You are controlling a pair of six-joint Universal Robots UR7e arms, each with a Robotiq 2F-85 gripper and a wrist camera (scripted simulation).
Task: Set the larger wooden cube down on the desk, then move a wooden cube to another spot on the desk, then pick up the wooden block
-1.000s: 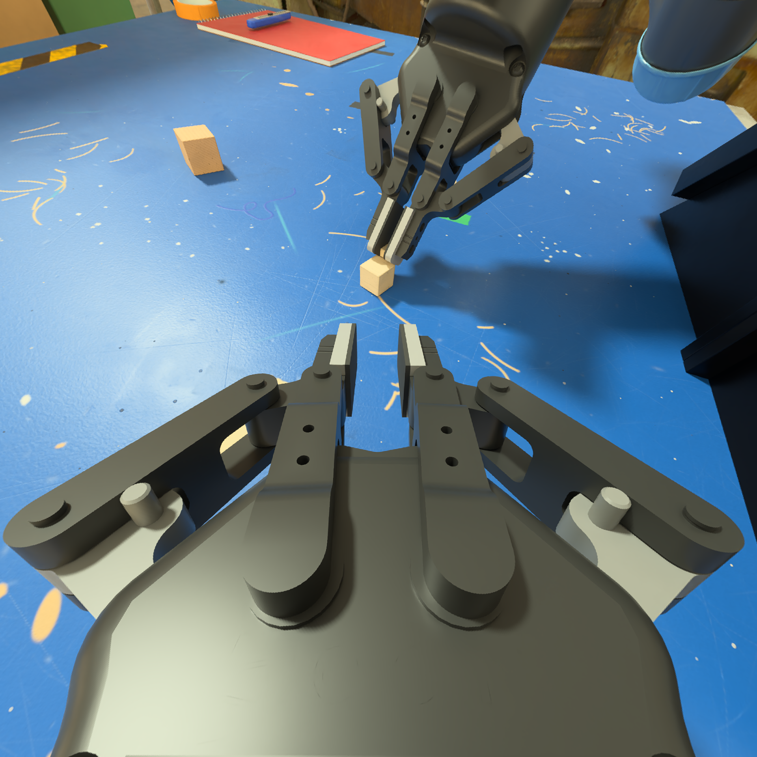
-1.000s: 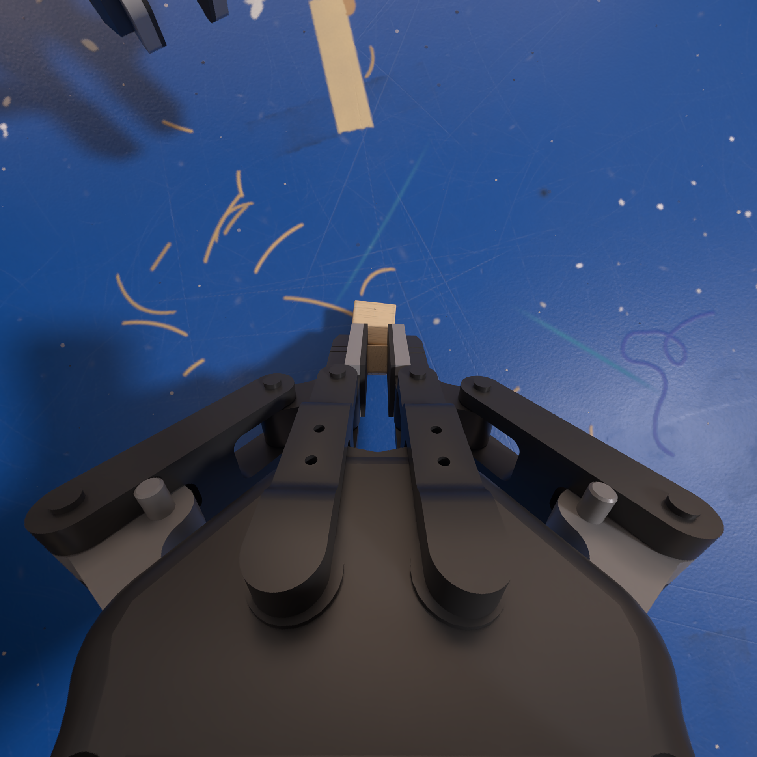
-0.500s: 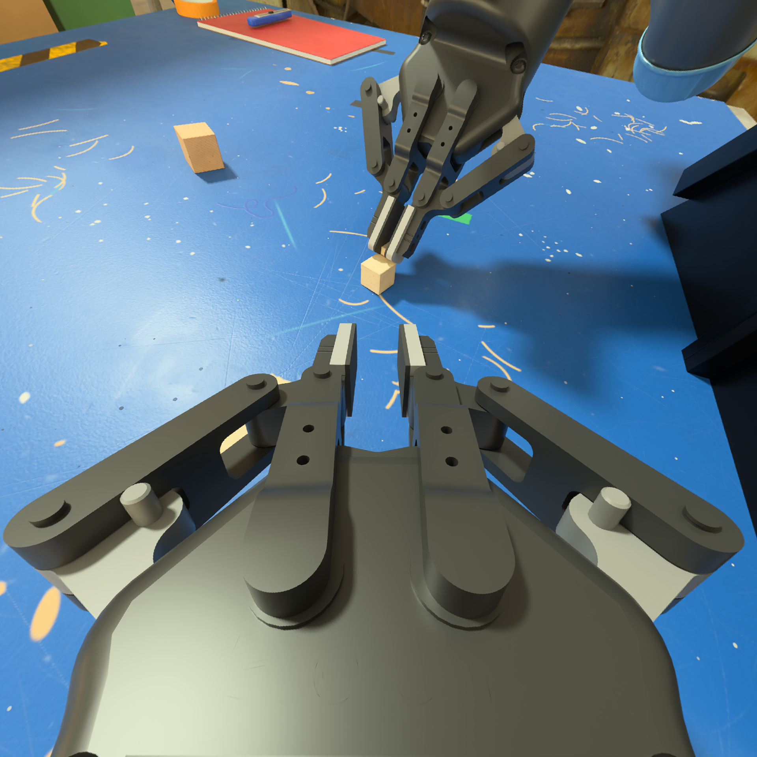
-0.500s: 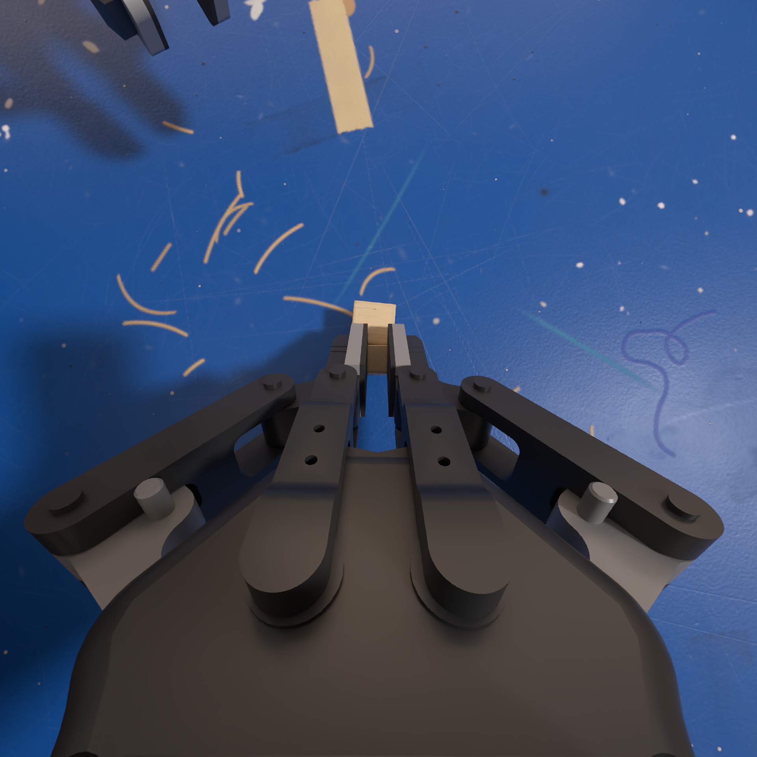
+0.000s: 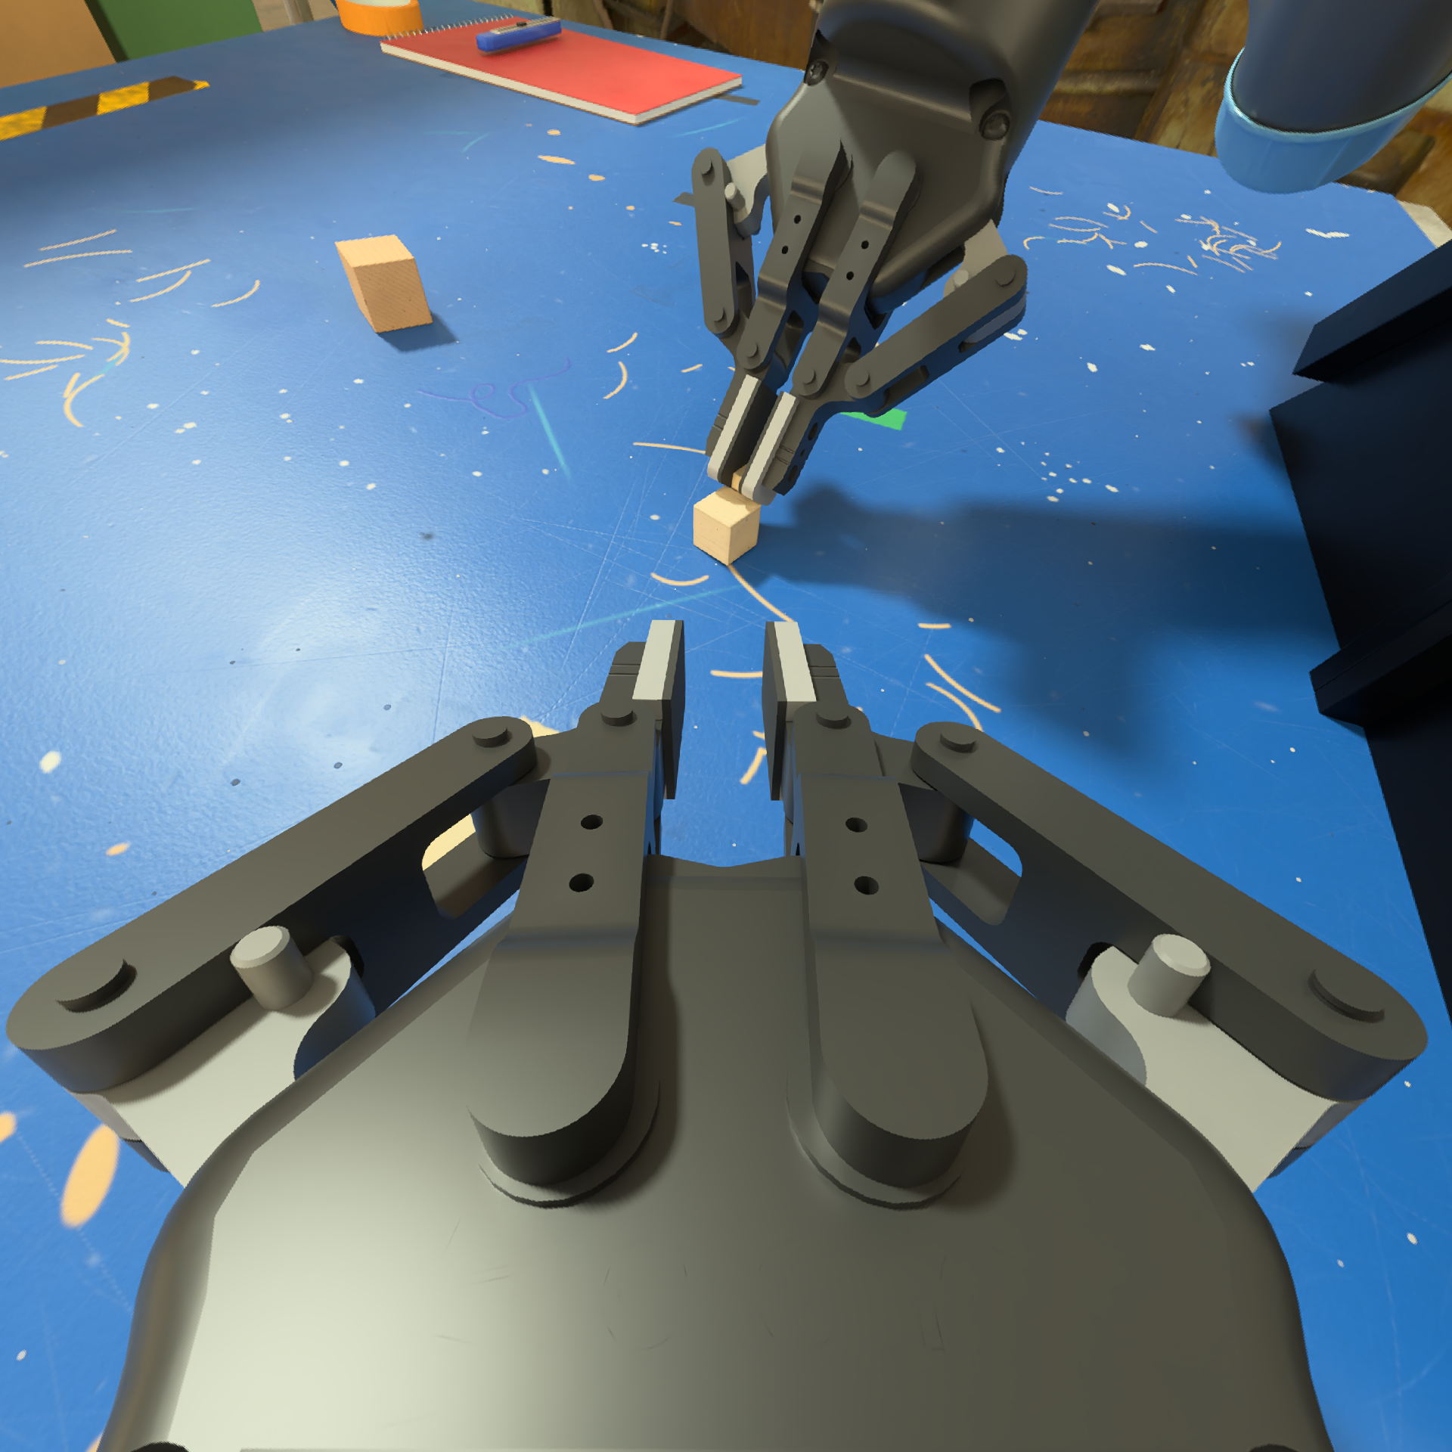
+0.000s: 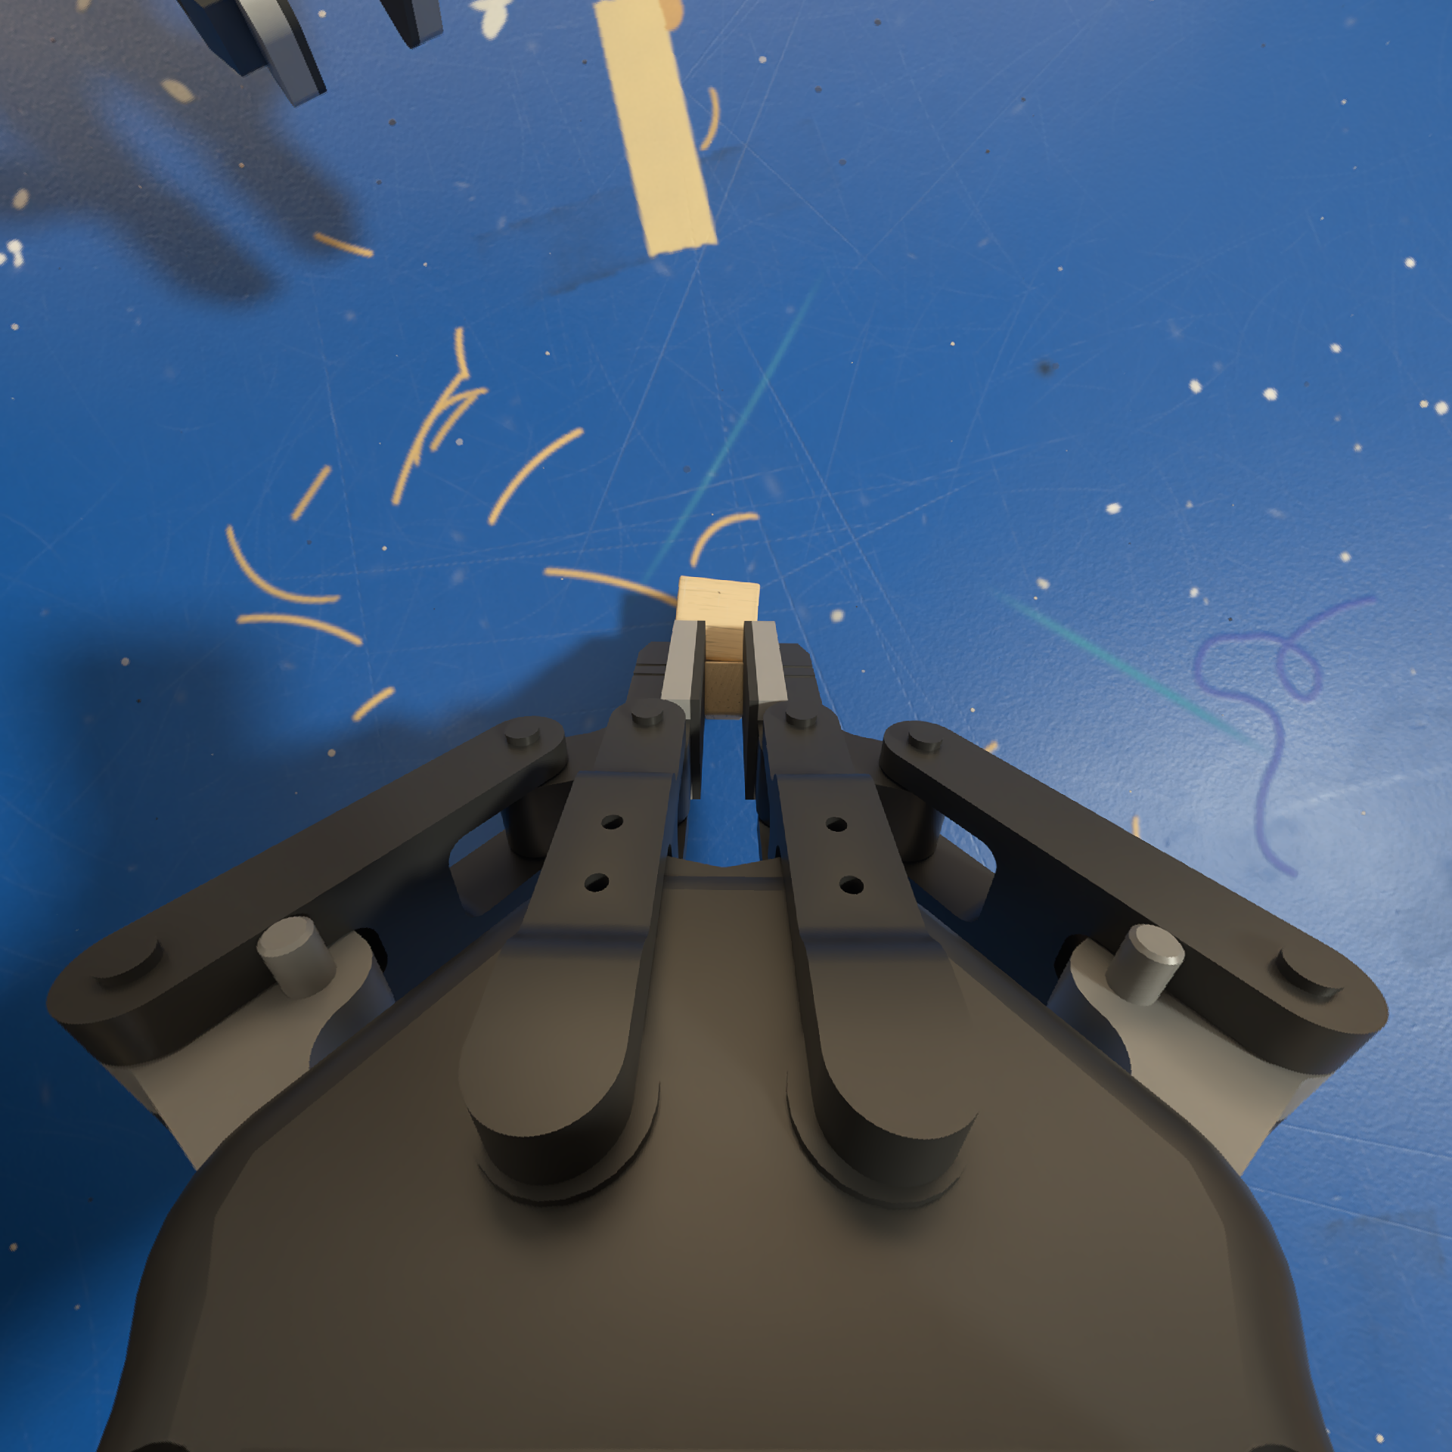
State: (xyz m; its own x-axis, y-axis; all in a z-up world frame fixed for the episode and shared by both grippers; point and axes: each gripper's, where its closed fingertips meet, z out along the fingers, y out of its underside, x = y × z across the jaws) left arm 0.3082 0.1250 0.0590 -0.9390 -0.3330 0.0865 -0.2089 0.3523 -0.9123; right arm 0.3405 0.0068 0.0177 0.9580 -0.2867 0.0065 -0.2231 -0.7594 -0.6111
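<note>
The small pale wooden cube sits on the scuffed blue table, clenched at its near end between the pads of the right gripper. The second step seems in hand: lift, carry, set down elsewhere. The larger tan wooden cube stands well apart. The left gripper hangs released and empty. The flat strip of masking tape lies beyond.

Bench: blue top, scratched, flecked with pale paint and curled shavings; glossy light patch at left. Far edge: red notebook, orange tape roll, yellow-black hazard stripe. Right side: dark cabinet. Behind: brown wooden backdrop.
</note>
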